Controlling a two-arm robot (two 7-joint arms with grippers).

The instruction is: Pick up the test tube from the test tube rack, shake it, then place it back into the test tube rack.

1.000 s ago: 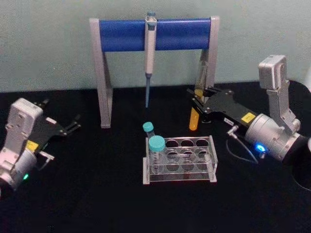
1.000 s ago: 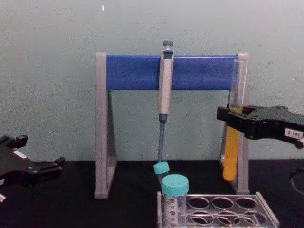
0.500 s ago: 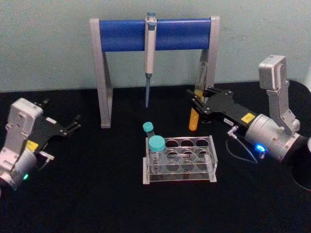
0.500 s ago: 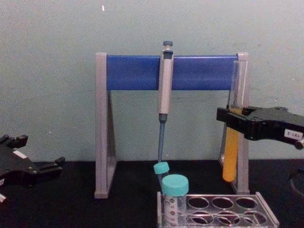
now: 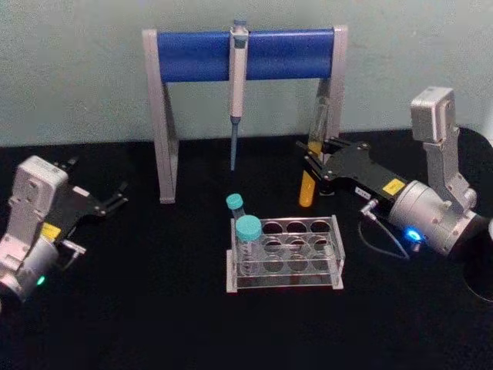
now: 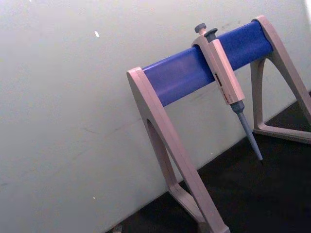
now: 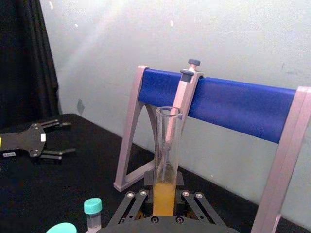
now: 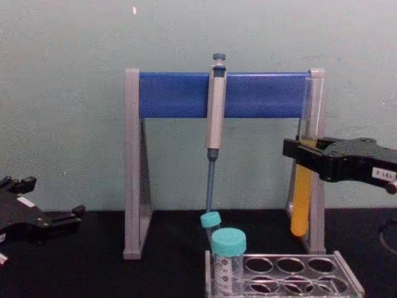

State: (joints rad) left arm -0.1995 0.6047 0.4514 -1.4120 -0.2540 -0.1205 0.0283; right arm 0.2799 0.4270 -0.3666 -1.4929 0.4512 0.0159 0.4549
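Glass test tube (image 5: 307, 191): upright, orange liquid in its lower part, raised off the black bench (image 5: 154, 308), behind the right end of the test tube rack (image 5: 286, 279) and clear of its holes.
Right tool (image 5: 314, 156): clamped around the tube's middle.
Left tool (image 5: 115, 202): low at the bench's left, fingers spread, holding nothing.
Rack contents: two teal-capped tubes (image 5: 248, 228) at its left end.

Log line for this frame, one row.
right gripper: shut on test tube, upright, lifted clear of test tube rack | left gripper: open, parked left | stage: not yet re-racked
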